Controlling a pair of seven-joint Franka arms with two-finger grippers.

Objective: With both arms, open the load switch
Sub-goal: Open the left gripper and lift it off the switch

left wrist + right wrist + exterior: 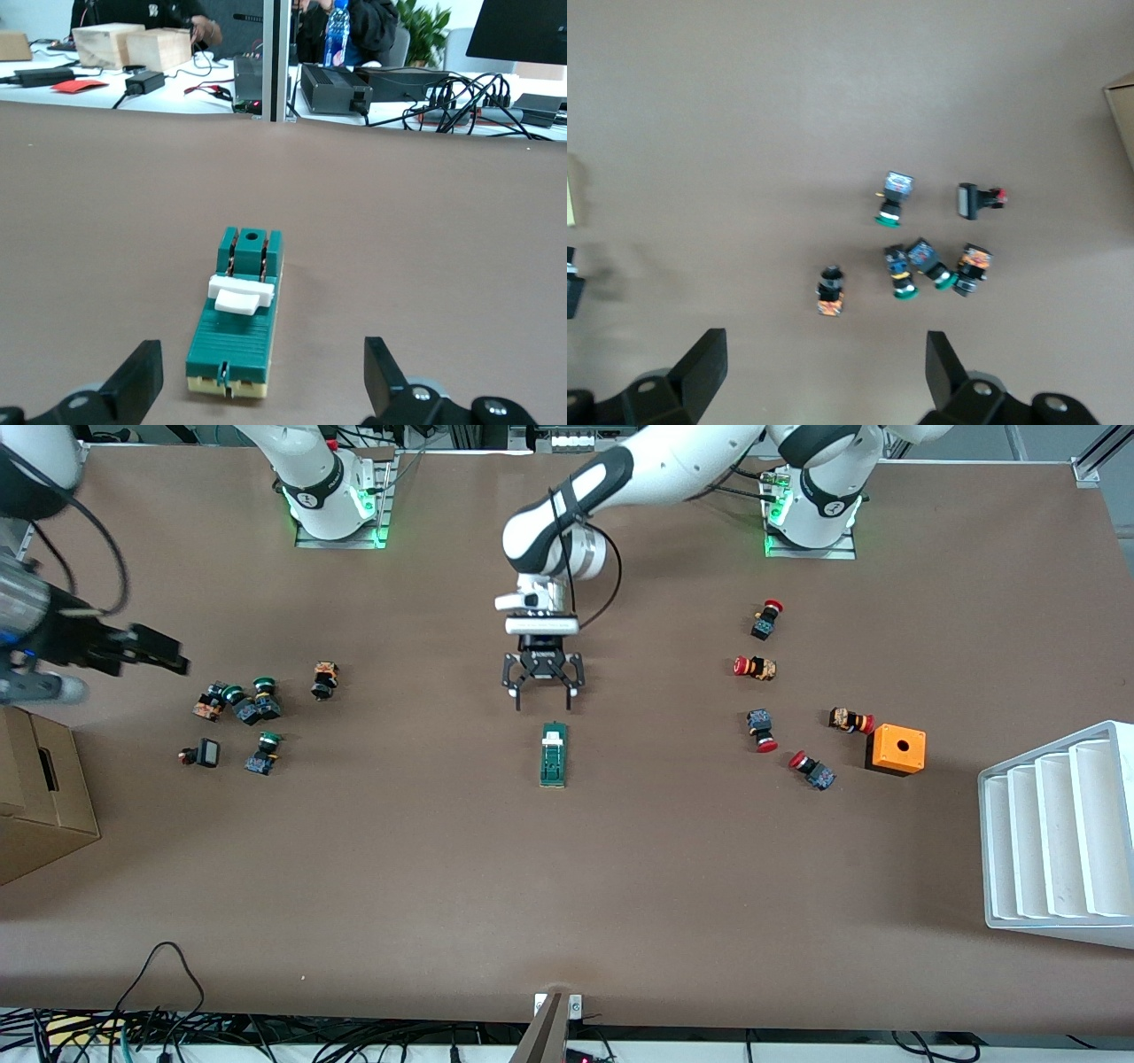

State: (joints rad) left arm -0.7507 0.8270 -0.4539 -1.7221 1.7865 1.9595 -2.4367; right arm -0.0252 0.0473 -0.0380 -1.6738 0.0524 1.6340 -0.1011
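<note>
Dark-green and narrow, the switch [554, 755] lies flat on the brown bench [567, 886], about midway between the two arms' ends, its long axis running toward the front camera. It serves as the landmark for everything else. In the left wrist view the switch [236, 311] shows a white slider [239, 294] across its top and a cream edge at the end closest to that camera.

The left end effector [542, 691] hangs over the bench just above the switch's end that lies farther from the front camera, not touching it. Its fingers [137, 379] stand wide apart and hold nothing.

The right end effector [158, 651] is well away from the switch, up over the right arm's end of the bench. Its fingers [702, 363] are spread wide and empty too. Below it a cluster of green buttons [252, 701] sits well apart from the switch, toward the right arm's end.

Toward the left arm's end from the switch lie several red buttons [764, 731], and past them an orange box [897, 749] with a round hole in its top. A white rack [1059, 837] stands at that same end, nearer to the front camera than the switch. A cardboard box [35, 802] sits at the right arm's end.
</note>
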